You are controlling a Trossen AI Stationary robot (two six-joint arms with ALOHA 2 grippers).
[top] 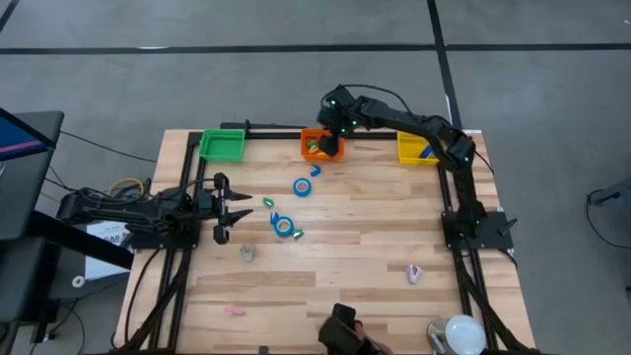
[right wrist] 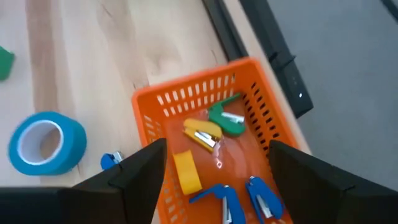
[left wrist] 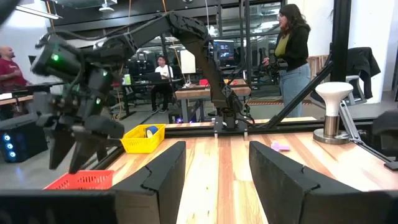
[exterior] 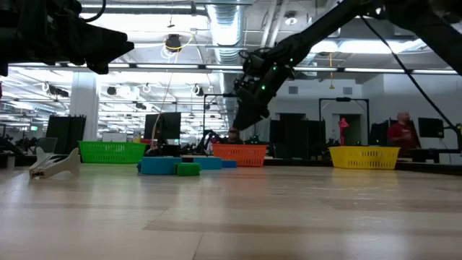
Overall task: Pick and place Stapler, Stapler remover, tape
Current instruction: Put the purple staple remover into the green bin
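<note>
My right gripper (right wrist: 217, 186) hangs open and empty over the orange bin (top: 317, 153), which holds yellow, green and blue staplers (right wrist: 214, 134). Two blue tape rolls (top: 302, 185) (top: 284, 226) lie flat on the table's middle; one tape roll (right wrist: 46, 143) shows next to the bin. Small staplers (top: 315, 170) (top: 268, 202) (top: 296, 234) lie around them. Pale staple removers (top: 248, 253) (top: 414, 273) lie nearer the front. My left gripper (top: 235, 207) waits open at the table's left side, well above the table.
A green bin (top: 222, 145) sits at the far left and a yellow bin (top: 418, 150) at the far right. A pink piece (top: 235, 310), a dark object (top: 340, 330) and a white round lamp (top: 463, 333) are at the near edge. People stand beyond the table.
</note>
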